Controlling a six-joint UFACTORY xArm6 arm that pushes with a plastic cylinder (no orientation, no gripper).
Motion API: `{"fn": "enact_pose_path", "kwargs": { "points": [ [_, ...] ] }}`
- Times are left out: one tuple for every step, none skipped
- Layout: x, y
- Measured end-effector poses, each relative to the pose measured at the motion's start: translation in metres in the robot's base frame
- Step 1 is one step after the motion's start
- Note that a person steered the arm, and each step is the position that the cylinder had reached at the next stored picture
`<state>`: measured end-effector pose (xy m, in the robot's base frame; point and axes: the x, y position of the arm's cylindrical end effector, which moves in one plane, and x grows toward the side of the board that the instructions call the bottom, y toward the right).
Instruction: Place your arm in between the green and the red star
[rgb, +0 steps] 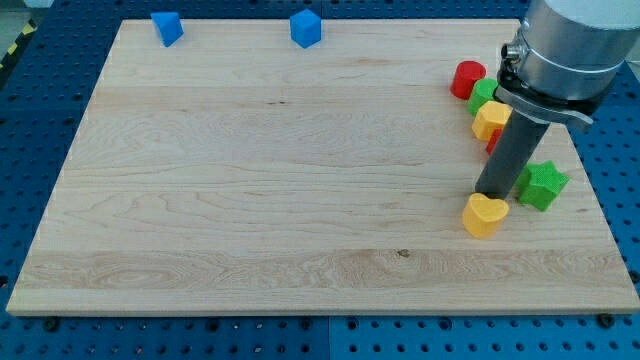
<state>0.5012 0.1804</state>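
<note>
my tip (489, 194) | just left of green star (543, 185), above yellow heart (485, 215) | red star (493, 140) (mostly hidden) behind rod | no hand

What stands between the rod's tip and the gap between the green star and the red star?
My tip rests just left of the green star, above the yellow heart. The rod hides most of the red block behind it; its shape is unclear. Nothing visible blocks the way.

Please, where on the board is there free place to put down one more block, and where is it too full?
Free: the wide wood below the two blue blocks. Crowded: the view's right, where my tip stands amid the yellow heart, green star, red cylinder.
</note>
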Motion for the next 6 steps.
{"fn": "enact_pose_path", "kwargs": {
  "points": [
    [-0.013, 0.0],
    [-0.037, 0.0],
    [-0.062, 0.0],
    [-0.067, 0.0],
    [-0.066, 0.005],
    [-0.038, 0.009]
  ]
}}
